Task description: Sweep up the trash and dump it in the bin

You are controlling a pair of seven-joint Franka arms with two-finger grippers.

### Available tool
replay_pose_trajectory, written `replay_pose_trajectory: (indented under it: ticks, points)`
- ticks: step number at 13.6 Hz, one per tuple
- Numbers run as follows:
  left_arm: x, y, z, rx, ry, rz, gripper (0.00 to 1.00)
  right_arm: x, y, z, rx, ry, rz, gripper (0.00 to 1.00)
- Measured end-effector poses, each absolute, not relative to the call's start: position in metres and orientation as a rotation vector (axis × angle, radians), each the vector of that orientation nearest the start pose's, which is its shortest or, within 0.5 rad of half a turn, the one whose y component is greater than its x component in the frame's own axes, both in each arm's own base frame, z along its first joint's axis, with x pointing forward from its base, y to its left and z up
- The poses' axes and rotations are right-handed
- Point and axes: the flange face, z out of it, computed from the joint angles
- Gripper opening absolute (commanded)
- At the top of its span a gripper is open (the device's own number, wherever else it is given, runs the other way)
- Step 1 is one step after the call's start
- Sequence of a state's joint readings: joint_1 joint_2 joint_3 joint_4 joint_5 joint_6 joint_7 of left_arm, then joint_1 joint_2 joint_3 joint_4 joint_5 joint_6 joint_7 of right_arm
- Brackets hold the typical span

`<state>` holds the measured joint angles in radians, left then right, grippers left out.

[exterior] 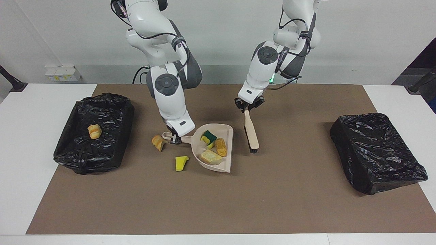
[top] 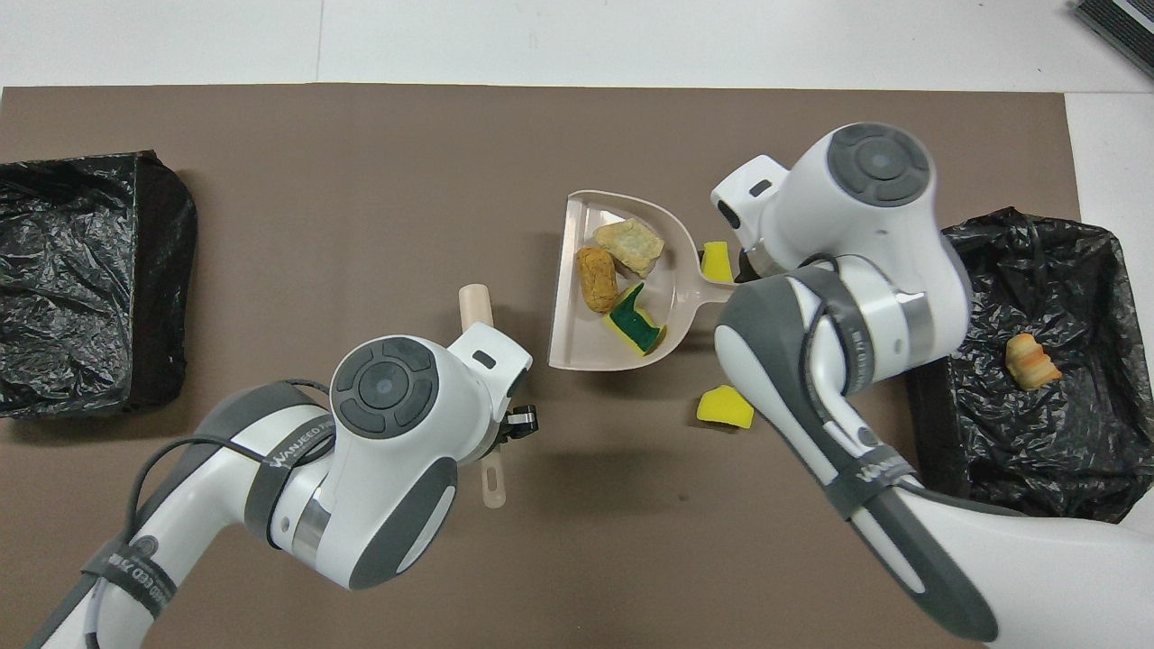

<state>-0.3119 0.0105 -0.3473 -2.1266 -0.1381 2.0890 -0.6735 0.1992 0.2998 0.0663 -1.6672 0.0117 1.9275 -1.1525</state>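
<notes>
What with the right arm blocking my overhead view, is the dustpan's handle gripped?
Observer: Yes, the right tool is shut on the dustpan handle.
Operator: Any trash hidden under that arm?
Observer: One bread piece lies on the mat beside the handle, toward the right arm's end.
Operator: And the brush?
Observer: The left tool holds the brush by its handle, bristles down, beside the dustpan.
</notes>
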Motion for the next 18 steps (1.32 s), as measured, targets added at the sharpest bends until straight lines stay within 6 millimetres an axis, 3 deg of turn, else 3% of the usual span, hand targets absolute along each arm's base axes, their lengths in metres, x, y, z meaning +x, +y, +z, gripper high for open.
replay_pose_trajectory:
  ticks: [4, 6, 7, 9, 10, 12, 14, 15, 17, 18]
  points:
    - [0.341, -0.37, 0.401, -3.151, -0.1, 0.165, 0.0, 0.625, 0.046, 0.483, -2.369, -1.931, -0.057, 0.0]
    - [0.304, -0.379, 0.4, -3.131, -0.08, 0.146, 0.0, 0.621, -0.004, 0.502, -2.374, -1.909, -0.038, 0.0]
    - [0.291, -0.38, 0.397, -3.124, -0.076, 0.137, 0.0, 0.619, -0.033, 0.508, -2.374, -1.907, -0.03, 0.0]
    - [0.267, -0.386, 0.387, -3.13, -0.106, 0.104, 0.0, 0.609, -0.109, 0.512, -2.387, -1.917, -0.005, 0.0]
    - [0.256, -0.391, 0.38, -3.14, -0.123, 0.086, 0.0, 0.601, -0.151, 0.513, -2.397, -1.952, 0.036, 0.0]
    - [0.239, -0.397, 0.368, -3.169, -0.124, 0.045, 0.0, 0.586, -0.217, 0.518, -2.438, -2.059, 0.172, 0.0]
    - [0.236, -0.395, 0.359, -3.186, -0.126, 0.022, 0.0, 0.584, -0.251, 0.525, -2.49, -2.17, 0.257, 0.0]
    - [0.234, -0.393, 0.355, -3.19, -0.123, 0.015, 0.0, 0.583, -0.259, 0.527, -2.494, -2.218, 0.336, 0.0]
    - [0.228, -0.391, 0.345, -3.205, -0.116, -0.006, 0.0, 0.586, -0.255, 0.529, -2.446, -2.342, 0.578, 0.0]
    - [0.227, -0.389, 0.34, -3.21, -0.118, -0.013, 0.28, 0.59, -0.248, 0.528, -2.411, -2.392, 0.66, 0.0]
